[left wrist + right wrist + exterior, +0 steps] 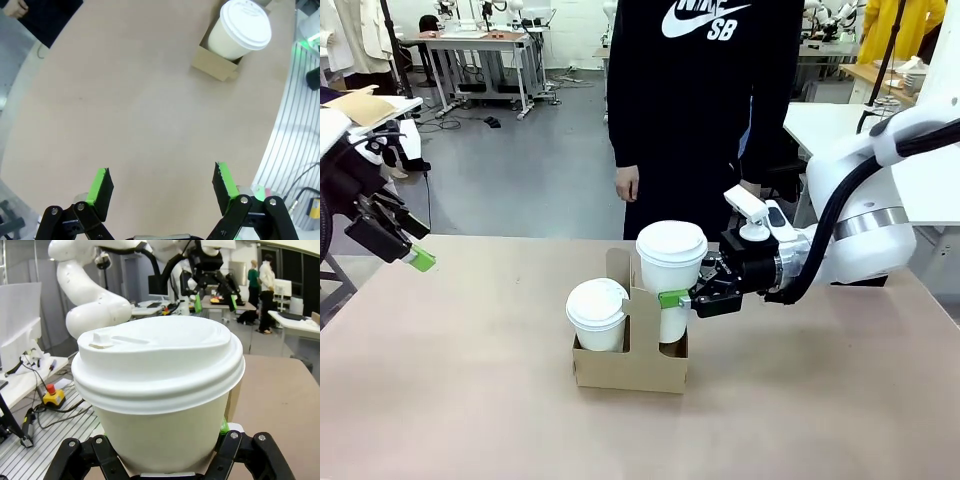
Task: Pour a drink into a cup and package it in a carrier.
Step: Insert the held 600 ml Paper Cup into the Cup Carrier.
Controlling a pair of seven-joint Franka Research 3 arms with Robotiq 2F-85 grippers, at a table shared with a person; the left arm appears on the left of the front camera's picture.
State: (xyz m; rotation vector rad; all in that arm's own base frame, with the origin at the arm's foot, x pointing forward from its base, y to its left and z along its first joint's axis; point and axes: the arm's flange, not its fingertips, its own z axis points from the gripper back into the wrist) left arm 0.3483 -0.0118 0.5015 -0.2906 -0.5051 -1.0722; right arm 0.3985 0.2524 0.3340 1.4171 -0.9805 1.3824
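Cup [670, 268] was clamped between the fingers of the right gripper [692, 297], taken on its side wall below the lid, so that it stayed upright with its base partly down in the near slot of the carrier [628, 366] directly beneath the fingers. The side grip likely served to keep the lid clear and let the cup drop straight into its slot; it stood higher than its neighbour, so I judged it not fully seated. In the right wrist view the cup [165, 405] sat close between the black finger links, lid level. A second lidded cup [597, 314] occupied the other slot, on the far side of the held cup from the gripper, with the tall handle panel [638, 300] of the carrier between the two; that panel was the nearest thing that could catch the cup wall if it tilted. The left gripper [418, 259] hung well off to the side above the table [470, 400] edge, jaws spread and empty, its green pads [224, 178] apart over bare tabletop, with the carrier [214, 66] far ahead of it. A person [690, 110] stood beyond the carrier, a hand [627, 184] hanging idle. No jug of drink was visible.
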